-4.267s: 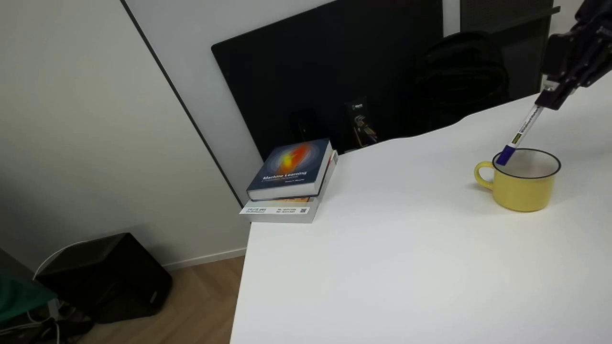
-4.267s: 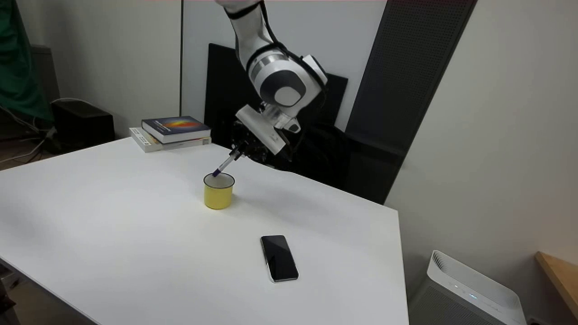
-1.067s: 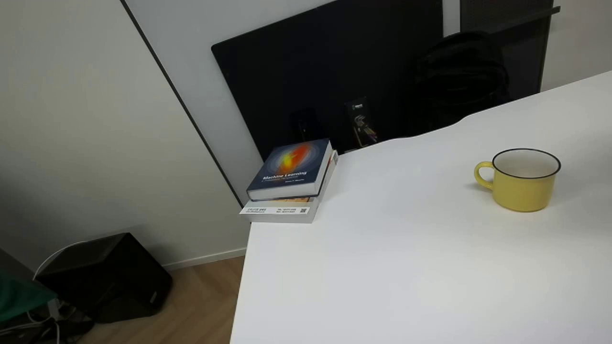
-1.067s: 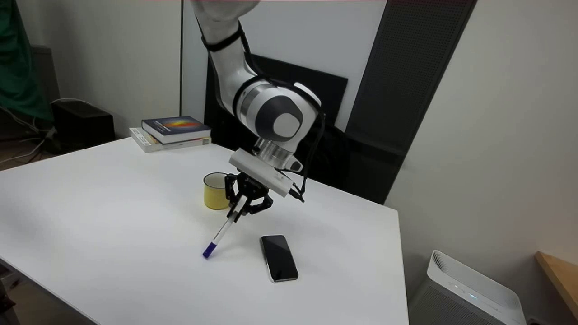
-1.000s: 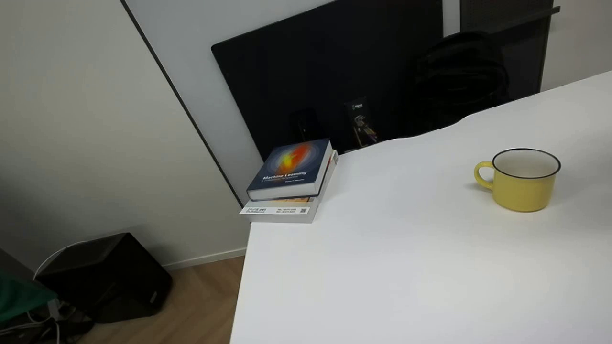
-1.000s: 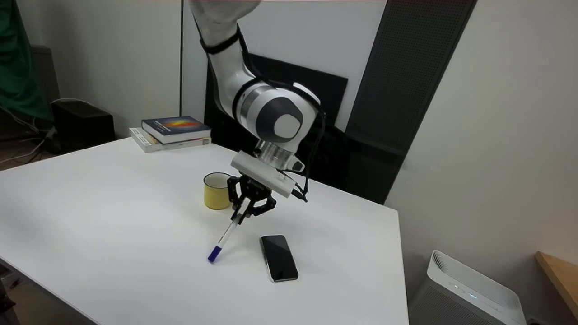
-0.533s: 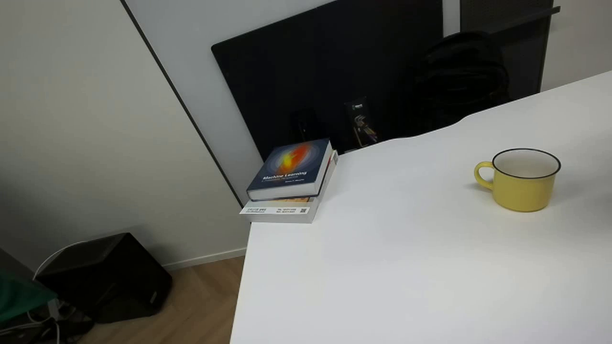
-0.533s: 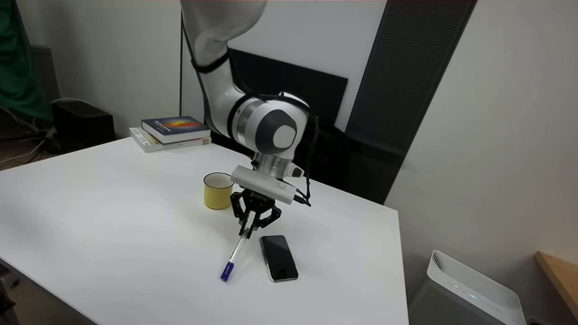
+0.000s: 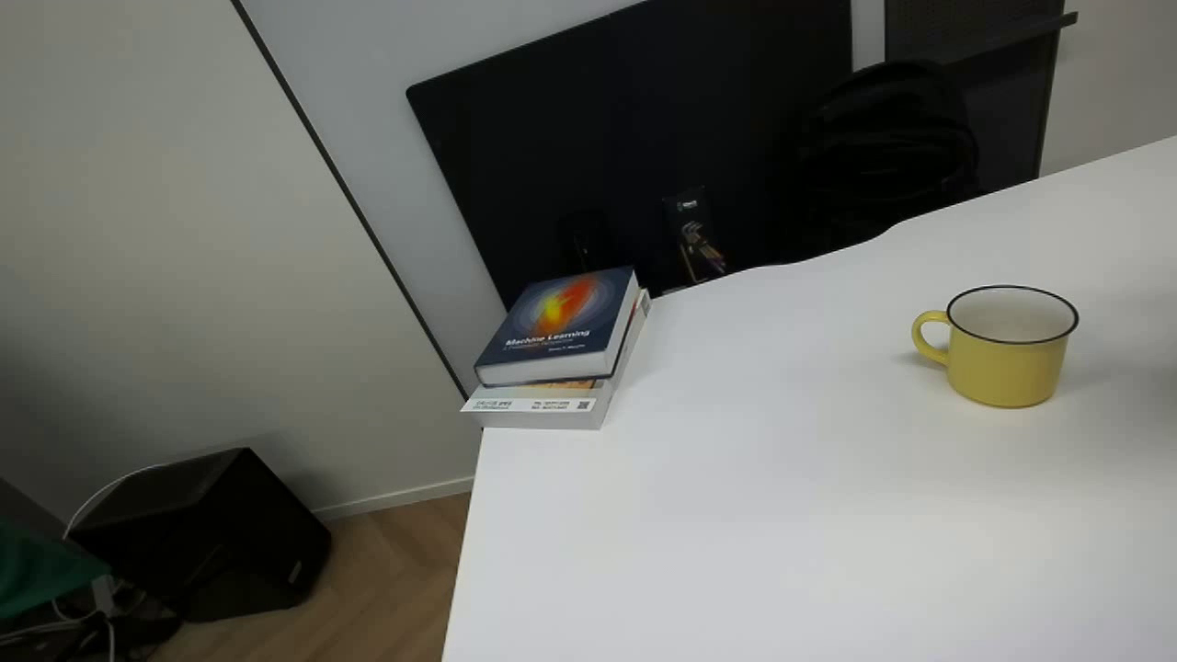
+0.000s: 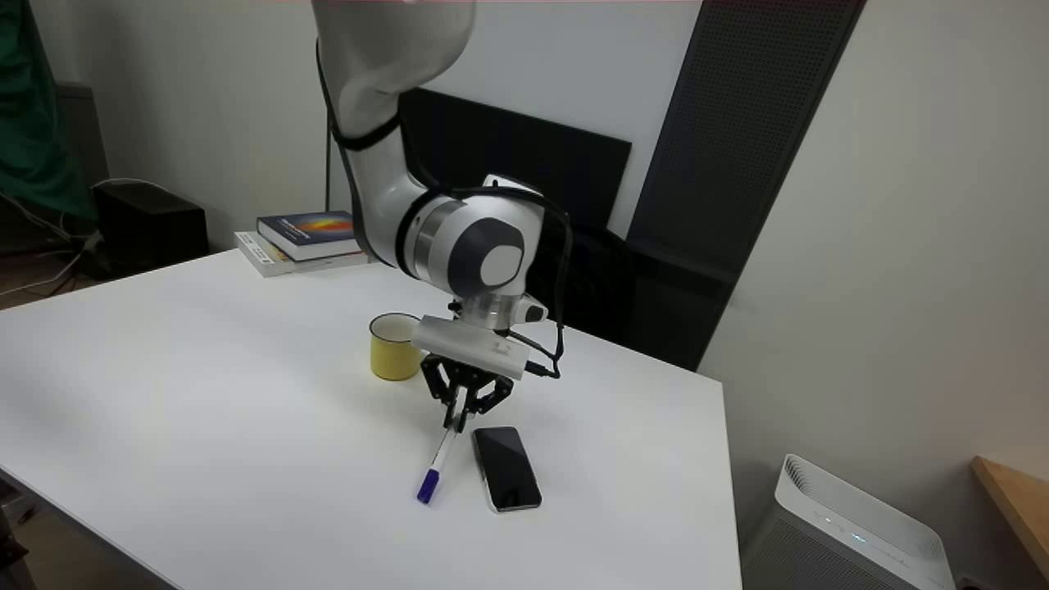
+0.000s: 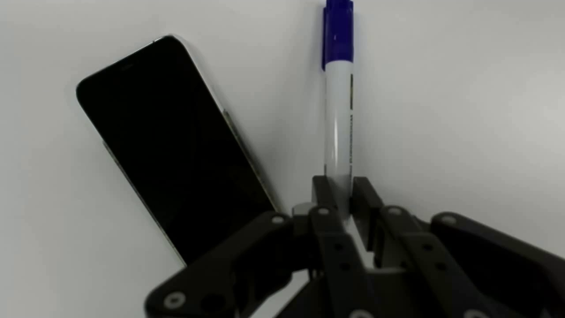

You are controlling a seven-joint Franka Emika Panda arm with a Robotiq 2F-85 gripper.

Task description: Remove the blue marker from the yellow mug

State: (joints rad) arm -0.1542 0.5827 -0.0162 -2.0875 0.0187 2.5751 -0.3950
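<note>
The yellow mug (image 9: 1007, 372) stands upright on the white table, with nothing showing in its visible inside. In an exterior view the mug (image 10: 392, 360) is behind and left of my gripper (image 10: 455, 421). The gripper is shut on the pale barrel of the blue marker (image 10: 443, 449), whose blue cap points down and forward, close to the tabletop; I cannot tell whether it touches. In the wrist view the marker (image 11: 339, 110) runs up from between the fingertips of the gripper (image 11: 339, 187). The gripper is out of view in an exterior view.
A black phone (image 10: 506, 467) lies just right of the marker; the phone (image 11: 176, 145) fills the left of the wrist view. Stacked books (image 9: 552, 331) sit at the far table corner. The table's right edge (image 10: 729, 475) lies beyond the phone.
Since 4.3 s ago the marker has left the mug and come forward to beside the phone. In the last second it moved right and lower, with the cap swinging right. The mug stayed put.
</note>
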